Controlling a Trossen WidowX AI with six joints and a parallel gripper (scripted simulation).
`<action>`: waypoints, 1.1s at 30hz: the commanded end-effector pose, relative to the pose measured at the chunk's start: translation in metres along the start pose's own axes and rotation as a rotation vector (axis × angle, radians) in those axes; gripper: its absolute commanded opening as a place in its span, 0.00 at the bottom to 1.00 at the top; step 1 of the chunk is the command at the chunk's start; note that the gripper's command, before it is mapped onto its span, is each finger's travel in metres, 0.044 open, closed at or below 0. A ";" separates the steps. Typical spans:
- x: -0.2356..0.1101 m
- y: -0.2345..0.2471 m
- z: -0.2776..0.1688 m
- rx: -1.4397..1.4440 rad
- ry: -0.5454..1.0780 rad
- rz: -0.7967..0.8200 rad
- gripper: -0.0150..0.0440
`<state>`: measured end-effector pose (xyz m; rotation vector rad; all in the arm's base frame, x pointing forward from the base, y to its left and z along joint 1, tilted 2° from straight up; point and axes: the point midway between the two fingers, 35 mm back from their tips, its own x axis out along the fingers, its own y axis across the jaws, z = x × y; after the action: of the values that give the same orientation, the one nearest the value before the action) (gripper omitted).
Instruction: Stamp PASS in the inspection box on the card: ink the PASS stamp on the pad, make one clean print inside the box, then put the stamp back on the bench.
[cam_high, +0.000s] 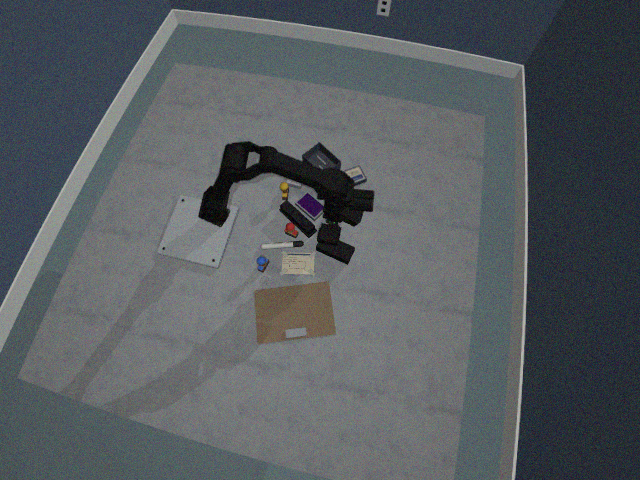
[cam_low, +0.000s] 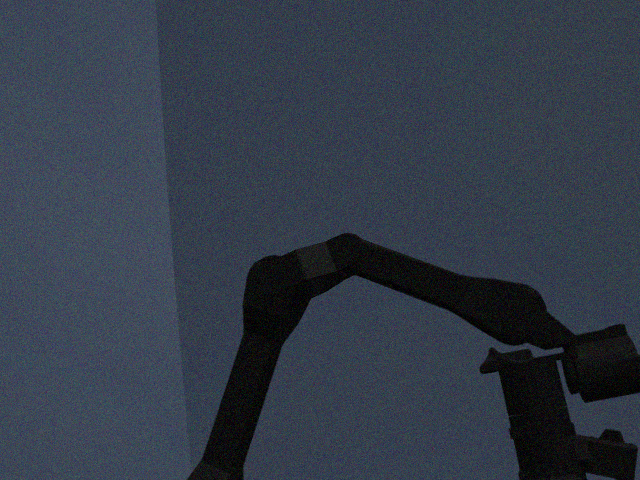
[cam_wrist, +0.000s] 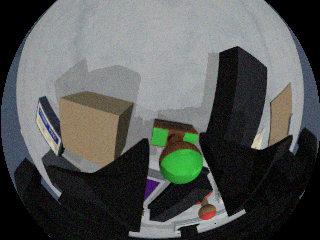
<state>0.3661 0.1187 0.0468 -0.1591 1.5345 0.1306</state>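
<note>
- Grey tabletop with a raised white rim, in a dim blue room; a black arm stands on a white plate (cam_high: 175, 242) and reaches over a cluster of small things.
- Tool (cam_wrist: 175, 147): it points down with its fingers half apart, grasping nothing.
- Green stamp (cam_wrist: 180, 163): it stands upright on the tabletop in the gap between the fingers, which do not yet touch it. By its colour this is probably the PASS stamp. The top view hides it under the tool.
- Close around it are a tan box (cam_wrist: 94, 127) on one side and a tall black block (cam_wrist: 236, 100) on the other.
- Purple pad (cam_high: 309, 205): it lies just beside the tool, towards the arm's base.
- A long black bar (cam_high: 297, 218) and a red stamp (cam_high: 291, 228) lie next to the pad, and a yellow stamp (cam_high: 283, 188) stands behind it.
- Further out lie a marker (cam_high: 281, 244), the card (cam_high: 298, 262), a blue stamp (cam_high: 262, 263) and a brown board (cam_high: 294, 311). The card bears no visible print, so inking and stamping remain.
- Risks: the fit is tight. A finger could catch the tan box or the block on the way down. An off-centre squeeze on the round knob could tip the stamp or let it slip.
- Containers: a dark open tray (cam_high: 320, 153) sits behind the forearm, which partly covers it, so its contents cannot be made out. A small blue-and-white box (cam_high: 356, 174) beside it is closed.
</note>
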 end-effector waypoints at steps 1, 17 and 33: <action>0.000 0.000 0.000 0.000 -0.001 0.000 0.61; 0.000 0.000 0.000 0.000 -0.001 0.000 0.43; -0.006 0.000 0.001 0.000 -0.001 0.001 0.25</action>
<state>0.3667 0.1189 0.0519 -0.1589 1.5332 0.1308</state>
